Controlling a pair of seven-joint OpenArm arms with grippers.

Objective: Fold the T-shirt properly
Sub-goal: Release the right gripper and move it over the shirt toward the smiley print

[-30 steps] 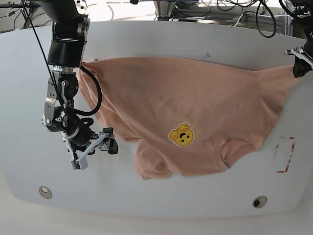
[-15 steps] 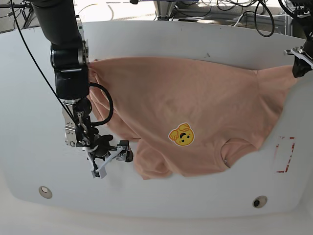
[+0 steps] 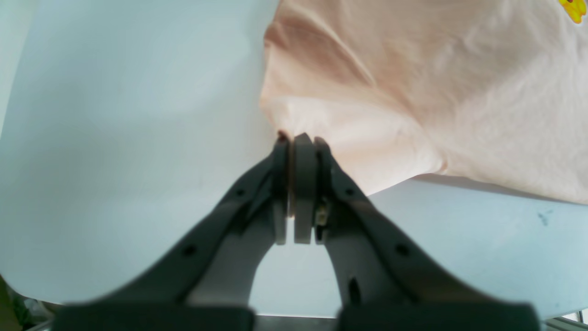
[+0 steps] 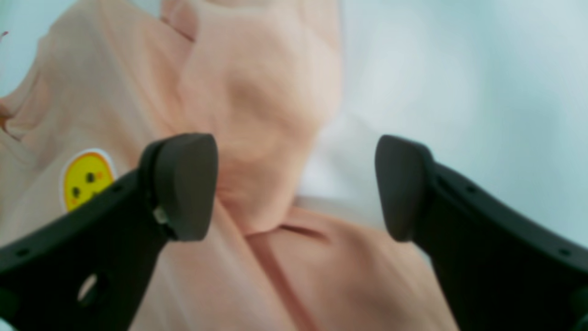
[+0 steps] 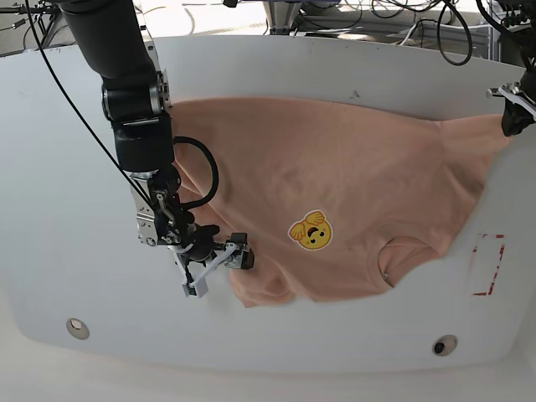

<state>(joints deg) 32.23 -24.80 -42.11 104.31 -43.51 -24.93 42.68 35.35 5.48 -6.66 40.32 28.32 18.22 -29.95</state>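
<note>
The right hand (image 5: pixel 219 266) has moved from the left of the base view toward the centre, jaws spread wide. It now sits at the bunched lower-left edge of the T-shirt (image 5: pixel 335 184), formerly well apart.

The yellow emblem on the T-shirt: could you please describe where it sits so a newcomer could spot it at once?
On the white table lies a peach T-shirt, spread wide. The yellow emblem sits on its chest, between the collar and the open right gripper. It is the only bright printed mark on the plain fabric.

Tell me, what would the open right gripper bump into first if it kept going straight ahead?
Probably the T-shirt: a bunched fold lies right between the right gripper jaws, though the gap is hard to judge.
</note>
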